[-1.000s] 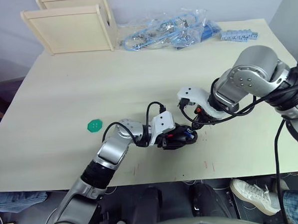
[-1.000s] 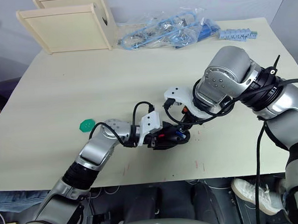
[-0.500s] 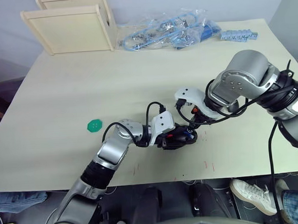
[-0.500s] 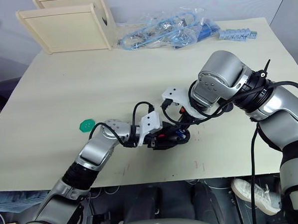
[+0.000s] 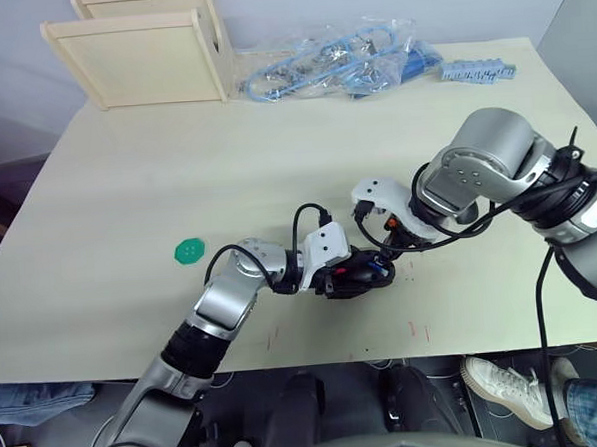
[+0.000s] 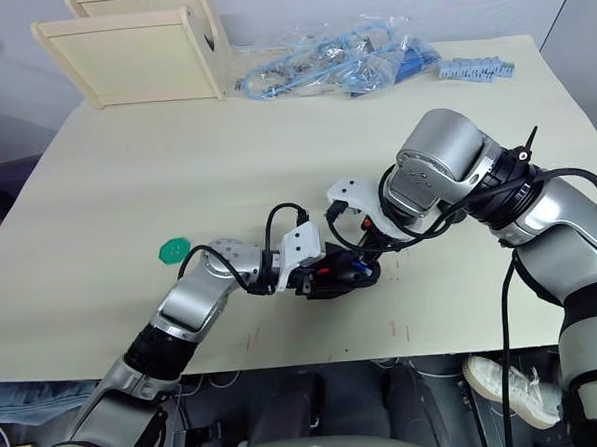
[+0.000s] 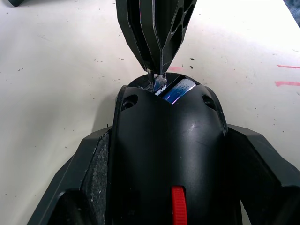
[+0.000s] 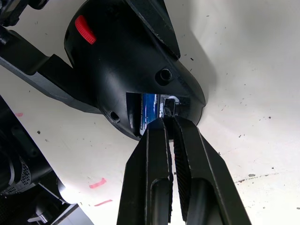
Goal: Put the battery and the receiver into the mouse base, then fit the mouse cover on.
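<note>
Left gripper (image 7: 154,206): clamped on mouse base (image 7: 168,154) | Right gripper (image 8: 168,123): pinched on receiver (image 8: 168,107) at base's open bay, beside seated battery (image 8: 149,107) | Risk: tilted entry jams receiver or levers the base from the left gripper; mouse cover unfitted.

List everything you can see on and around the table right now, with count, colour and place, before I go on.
Mouse base: one, black with red wheel, near table edge, held.
Battery: one, blue, inside the base's open bay.
Receiver: one, silver tip, pinched at the bay.
Green disc: one, left of the arms.
Wooden rack: one, pale, far left corner.
Bag of blue parts: one, clear, far edge.
Blue-grey strip: one, far right.
Table: one, cream.
Shoe: one, white, on the floor.
Left gripper: shut on the base.
Right gripper: shut on the receiver.
</note>
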